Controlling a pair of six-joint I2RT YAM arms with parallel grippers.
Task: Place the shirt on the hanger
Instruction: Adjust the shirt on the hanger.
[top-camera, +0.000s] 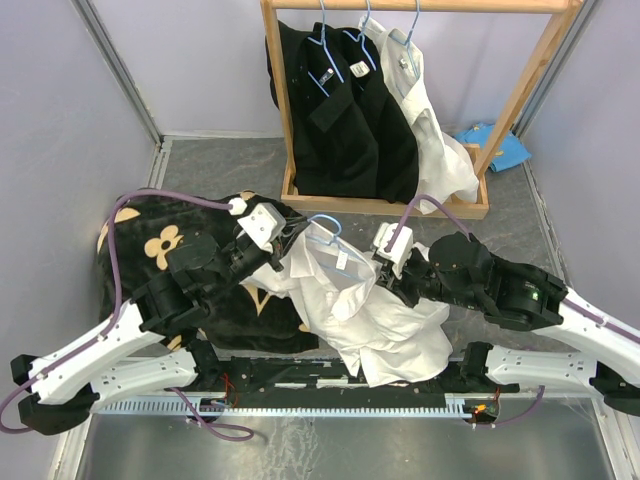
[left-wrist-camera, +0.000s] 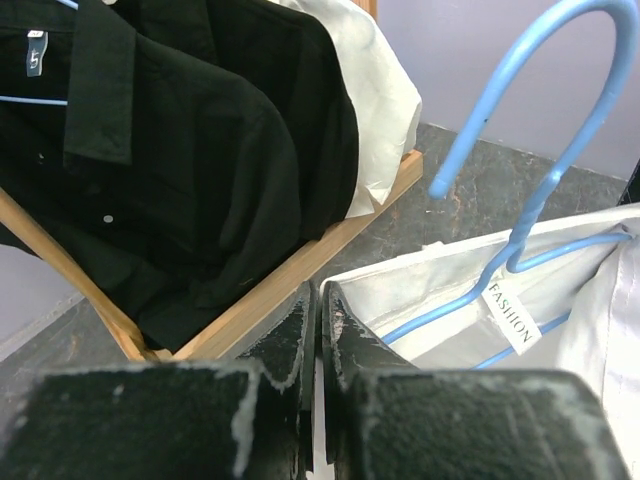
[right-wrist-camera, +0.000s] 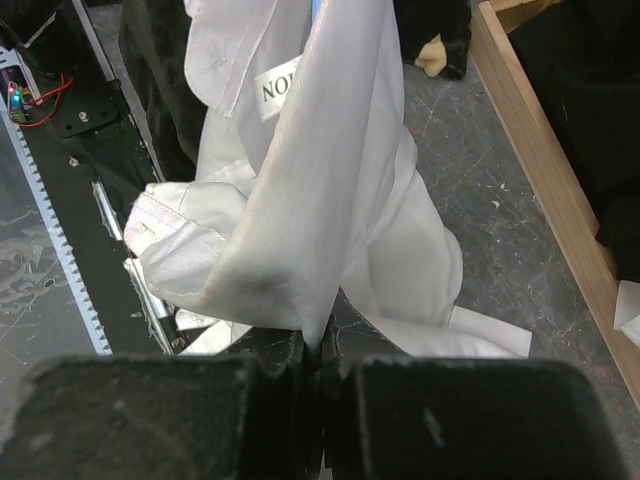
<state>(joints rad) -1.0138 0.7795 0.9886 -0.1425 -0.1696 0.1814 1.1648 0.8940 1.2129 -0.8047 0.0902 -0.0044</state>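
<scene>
Left claw (left-wrist-camera: 318, 300), right claw (right-wrist-camera: 318, 345) pinch shirt (top-camera: 365, 320); hanger (left-wrist-camera: 497, 100) hook faces rack (top-camera: 283, 100).

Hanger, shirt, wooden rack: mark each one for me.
hanger (left-wrist-camera: 550, 190), left wrist view, hook shaft.
shirt (top-camera: 395, 330), top external view, body fabric.
wooden rack (top-camera: 400, 207), top external view, base rail.

Hanger (left-wrist-camera: 545, 150) lower wire covered by shirt (left-wrist-camera: 420, 290) collar. Label (right-wrist-camera: 277, 88) lettering cut short by fold. Wooden rack (top-camera: 277, 110) top cropped by frame edge.

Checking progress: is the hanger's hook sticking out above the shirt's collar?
Yes, the hanger shows its hook above the shirt, wire arms inside the collar.
</scene>
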